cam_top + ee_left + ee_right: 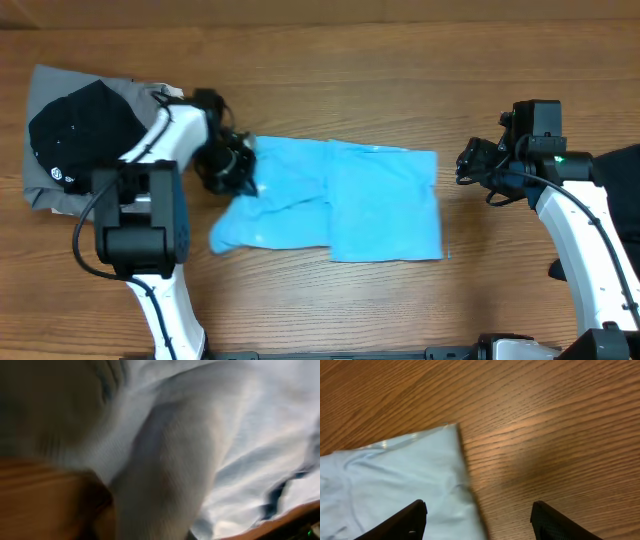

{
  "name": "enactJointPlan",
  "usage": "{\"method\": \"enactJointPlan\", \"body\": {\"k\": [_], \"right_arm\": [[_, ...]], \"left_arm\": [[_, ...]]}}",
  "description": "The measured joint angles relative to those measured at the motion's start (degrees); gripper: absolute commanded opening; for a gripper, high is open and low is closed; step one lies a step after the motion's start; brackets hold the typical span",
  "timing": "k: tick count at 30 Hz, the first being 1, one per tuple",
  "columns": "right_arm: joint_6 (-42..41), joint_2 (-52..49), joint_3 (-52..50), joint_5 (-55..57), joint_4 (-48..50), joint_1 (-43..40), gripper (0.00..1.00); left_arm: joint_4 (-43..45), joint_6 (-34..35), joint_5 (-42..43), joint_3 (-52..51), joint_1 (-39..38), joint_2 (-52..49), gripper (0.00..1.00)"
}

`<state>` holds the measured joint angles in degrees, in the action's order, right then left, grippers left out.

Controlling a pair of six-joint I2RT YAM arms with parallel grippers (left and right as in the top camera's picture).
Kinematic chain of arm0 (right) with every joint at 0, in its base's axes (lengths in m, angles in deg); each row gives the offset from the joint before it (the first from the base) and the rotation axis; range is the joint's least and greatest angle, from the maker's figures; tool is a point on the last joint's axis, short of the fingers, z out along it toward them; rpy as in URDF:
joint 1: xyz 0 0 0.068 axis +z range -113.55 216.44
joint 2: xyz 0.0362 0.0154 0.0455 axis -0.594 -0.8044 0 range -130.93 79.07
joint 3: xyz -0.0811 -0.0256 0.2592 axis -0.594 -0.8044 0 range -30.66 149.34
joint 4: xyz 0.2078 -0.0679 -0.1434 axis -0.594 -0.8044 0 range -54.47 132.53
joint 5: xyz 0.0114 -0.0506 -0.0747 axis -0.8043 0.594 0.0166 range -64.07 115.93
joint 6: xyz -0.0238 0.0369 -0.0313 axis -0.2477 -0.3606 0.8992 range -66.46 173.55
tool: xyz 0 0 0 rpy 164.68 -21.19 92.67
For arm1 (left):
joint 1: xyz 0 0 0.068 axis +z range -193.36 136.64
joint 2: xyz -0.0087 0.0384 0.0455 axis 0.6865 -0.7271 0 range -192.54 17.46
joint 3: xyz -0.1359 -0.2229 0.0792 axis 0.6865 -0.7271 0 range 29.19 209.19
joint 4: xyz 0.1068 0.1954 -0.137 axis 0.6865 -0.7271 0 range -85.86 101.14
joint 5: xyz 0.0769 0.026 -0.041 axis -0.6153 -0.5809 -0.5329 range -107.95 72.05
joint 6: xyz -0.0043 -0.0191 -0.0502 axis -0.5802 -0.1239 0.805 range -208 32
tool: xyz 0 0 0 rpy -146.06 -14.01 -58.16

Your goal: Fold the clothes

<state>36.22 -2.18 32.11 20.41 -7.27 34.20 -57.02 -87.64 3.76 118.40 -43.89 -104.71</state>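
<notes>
Left pincer (230, 165) pressed together on light-blue T-shirt (380, 200), left edge; right pincer (468, 166) spread just off right edge, over worktop (400, 70).

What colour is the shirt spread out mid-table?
The soft part-folded shirt is light blue; overhead view shows it best.

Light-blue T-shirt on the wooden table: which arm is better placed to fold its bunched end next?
Left. The left pincer is shut on the light-blue T-shirt at its bunched end; the right pincer hangs open by the far corner, gripping nothing.
</notes>
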Motion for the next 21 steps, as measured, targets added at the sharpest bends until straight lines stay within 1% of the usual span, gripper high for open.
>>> {"method": "enactJointPlan", "body": {"k": [2,4,7,13,16,18,19,20,21], "right_arm": [[0.0,0.0,0.0,0.0,0.2,0.0,0.71],[0.0,0.0,0.0,0.0,0.4,0.0,0.71],[0.0,0.0,0.0,0.0,0.5,0.0,0.71],[0.0,0.0,0.0,0.0,0.0,0.0,0.71],[0.0,0.0,0.0,0.0,0.0,0.0,0.71],[0.0,0.0,0.0,0.0,0.1,0.0,0.72],[0.0,0.0,0.0,0.0,0.1,0.0,0.72],[0.0,0.0,0.0,0.0,0.0,0.0,0.72],[0.0,0.0,0.0,0.0,0.1,0.0,0.72]], "left_arm": [[-4.7,-0.4,-1.7,7.2,1.3,0.0,0.04],[-7.4,-0.5,-2.9,14.7,1.1,0.4,0.04],[-9.2,-0.4,-3.8,19.9,-1.9,1.7,0.04],[-8.2,2.5,-4.4,20.7,-15.8,2.3,0.04],[-5.0,4.8,-4.9,20.7,-24.2,2.1,0.07],[-3.9,6.7,-5.9,20.7,-28.3,2.1,0.09],[-3.6,7.6,-6.6,20.7,-30.5,2.1,0.11],[-3.5,8.6,-7.3,20.7,-32.5,2.1,0.18],[-3.5,9.4,-8.1,20.7,-34.4,2.1,0.33]]}}
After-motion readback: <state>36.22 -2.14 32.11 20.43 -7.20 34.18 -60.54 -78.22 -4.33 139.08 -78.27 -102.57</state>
